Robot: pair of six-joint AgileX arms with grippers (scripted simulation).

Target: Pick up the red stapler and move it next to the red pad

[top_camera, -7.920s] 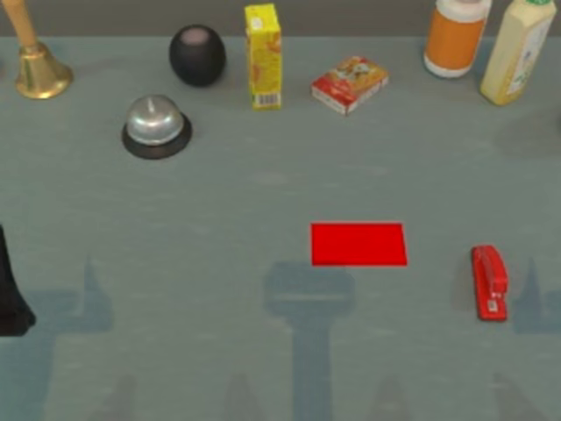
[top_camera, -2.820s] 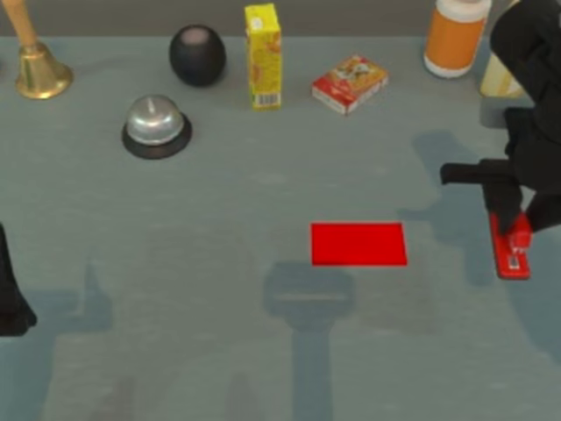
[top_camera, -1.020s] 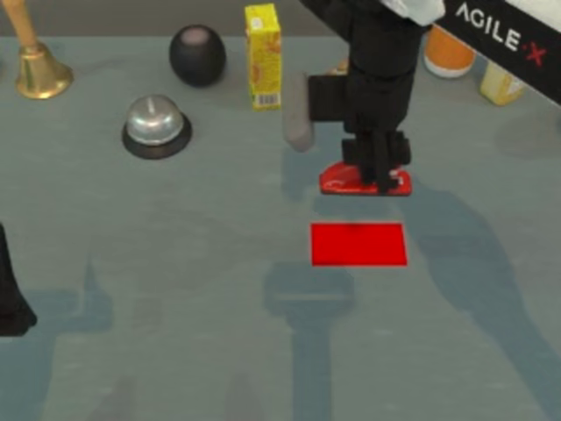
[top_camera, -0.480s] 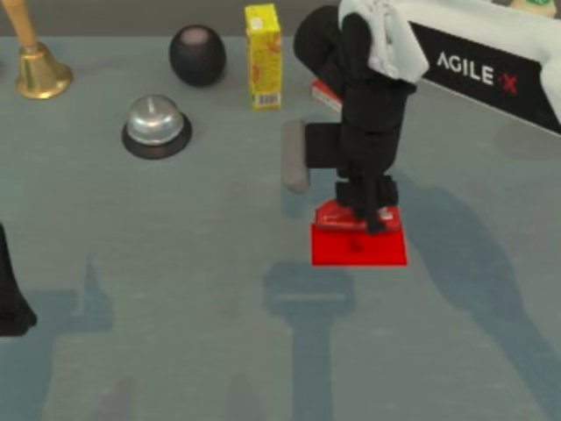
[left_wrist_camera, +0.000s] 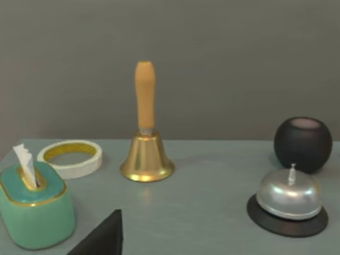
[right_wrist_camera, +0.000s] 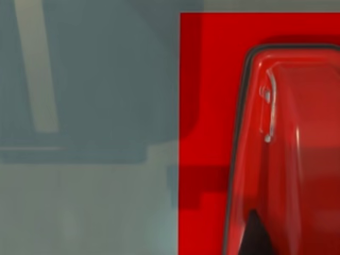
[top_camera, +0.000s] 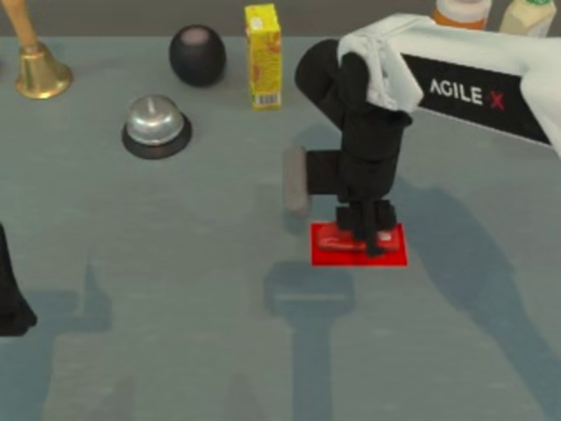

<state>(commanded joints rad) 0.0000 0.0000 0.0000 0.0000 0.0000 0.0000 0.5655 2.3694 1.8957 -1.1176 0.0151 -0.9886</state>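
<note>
The red pad lies flat at the table's middle. My right gripper hangs directly over it, shut on the red stapler. The stapler lies crosswise above the pad's far half, overlapping it rather than beside it. In the right wrist view the glossy red stapler is at the right of the frame over the red pad, with a dark fingertip against it. Whether the stapler touches the pad I cannot tell. My left gripper stays parked at the table's left edge.
Along the back stand a brass handbell, a black ball, a yellow carton, an orange bottle and a cream bottle. A silver call bell sits left of centre. A teal tissue box and a tape ring lie far left.
My right gripper carried the red stapler from the table's right side to behind the pad, then forward and down over the pad. The left arm has not moved.
</note>
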